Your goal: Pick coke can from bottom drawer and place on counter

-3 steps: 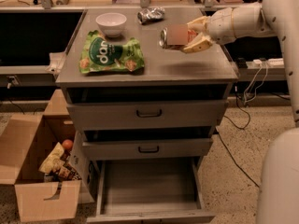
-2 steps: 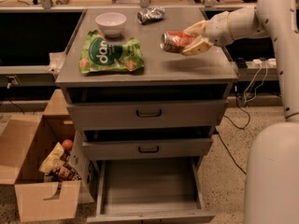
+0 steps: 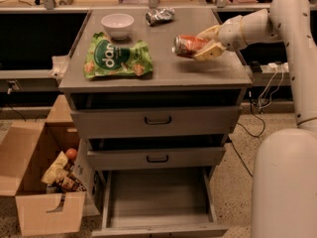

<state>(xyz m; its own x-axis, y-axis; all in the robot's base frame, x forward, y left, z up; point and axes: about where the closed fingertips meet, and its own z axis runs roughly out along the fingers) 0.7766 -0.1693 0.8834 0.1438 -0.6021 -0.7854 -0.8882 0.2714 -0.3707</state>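
Observation:
The coke can (image 3: 188, 45) is red-orange with a silver end and lies sideways in my gripper (image 3: 205, 44), a little above the right part of the grey counter (image 3: 163, 71). The gripper's pale fingers (image 3: 210, 52) are opening around the can, one above and one below it. My arm reaches in from the upper right. The bottom drawer (image 3: 158, 202) stands pulled out at the foot of the cabinet, and its grey floor is bare.
On the counter lie a green snack bag (image 3: 116, 58), a white bowl (image 3: 117, 25) and a silvery wrinkled can (image 3: 159, 16). Two grey drawers with black handles (image 3: 157, 120) are above the open one. A cardboard box (image 3: 42, 177) with items stands on the floor at left.
My gripper has carried the coke can a little further over the counter and lower. Nothing else has moved.

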